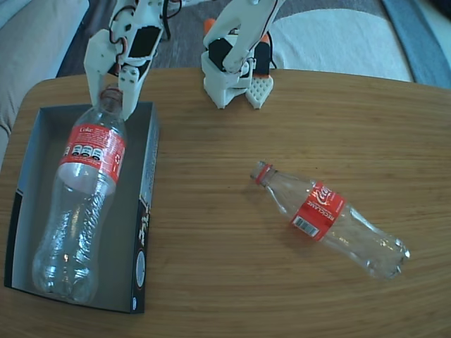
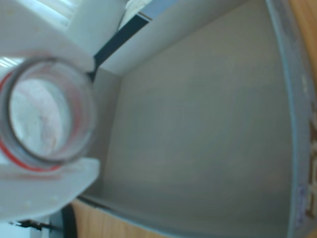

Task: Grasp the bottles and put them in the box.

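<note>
One clear bottle (image 1: pixel 88 183) with a red label is held lengthwise over the box (image 1: pixel 42 134), base toward the near end, neck at the far end. My gripper (image 1: pixel 111 97) is shut on that neck. In the wrist view the bottle's open mouth (image 2: pixel 90 124) with a red ring sits between my white fingers (image 2: pixel 44 188), over the grey floor of the box (image 2: pixel 198 124). A second bottle (image 1: pixel 331 218) with a red neck ring lies on its side on the wooden table, right of the middle, neck pointing up-left. It is well apart from the gripper.
A second arm's white gripper is at the table's far edge, right of the box. The box's black right wall (image 1: pixel 146 211) rises between the two bottles. Bare wood (image 1: pixel 211 267) lies between the box and the second bottle.
</note>
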{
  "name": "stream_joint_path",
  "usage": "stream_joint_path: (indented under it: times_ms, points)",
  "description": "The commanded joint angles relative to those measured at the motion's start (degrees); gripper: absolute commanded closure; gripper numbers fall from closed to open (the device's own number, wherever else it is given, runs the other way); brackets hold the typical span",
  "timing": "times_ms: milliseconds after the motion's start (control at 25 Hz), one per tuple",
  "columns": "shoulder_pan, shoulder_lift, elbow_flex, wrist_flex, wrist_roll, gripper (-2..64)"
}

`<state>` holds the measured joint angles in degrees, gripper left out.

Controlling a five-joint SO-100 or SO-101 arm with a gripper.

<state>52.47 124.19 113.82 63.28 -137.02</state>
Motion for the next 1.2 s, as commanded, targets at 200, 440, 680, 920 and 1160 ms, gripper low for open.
stream_joint_path:
  times_ms: [200, 440, 680, 920, 1160]
  points:
    - [0.26, 1.76, 1.58, -4.13, 0.09, 55.0]
    - [2.37, 1.14, 1.76, -4.13, 0.09, 55.0]
    - [5.8, 1.76, 3.78, -4.22, -0.53, 55.0]
    - [5.98, 1.58, 4.48, -4.13, -0.62, 55.0]
    - [2.64, 0.88, 4.48, -3.52, -0.62, 55.0]
